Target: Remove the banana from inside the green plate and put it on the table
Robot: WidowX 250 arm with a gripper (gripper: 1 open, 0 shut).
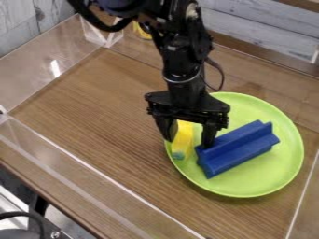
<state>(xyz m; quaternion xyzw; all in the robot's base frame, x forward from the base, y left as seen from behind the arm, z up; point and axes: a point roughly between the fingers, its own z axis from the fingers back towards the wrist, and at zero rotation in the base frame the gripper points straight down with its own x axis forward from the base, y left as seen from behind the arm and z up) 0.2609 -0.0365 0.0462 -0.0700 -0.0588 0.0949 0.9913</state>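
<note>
The small yellow banana (184, 140) lies at the left side of the lime-green plate (268, 177), its greenish tip toward the plate's near-left rim. My gripper (187, 128) points straight down over the banana, jaws open, one finger on each side of the fruit's upper part. The fingers hide the banana's far end. I cannot tell whether the fingertips touch the fruit. The plate rests on the brown wood-grain table (88, 112).
A blue ridged block (238, 147) lies in the plate just right of the banana, close to my right finger. Clear acrylic walls (50, 56) run round the table's edges. A yellow-and-white object (145, 26) stands at the back behind the arm.
</note>
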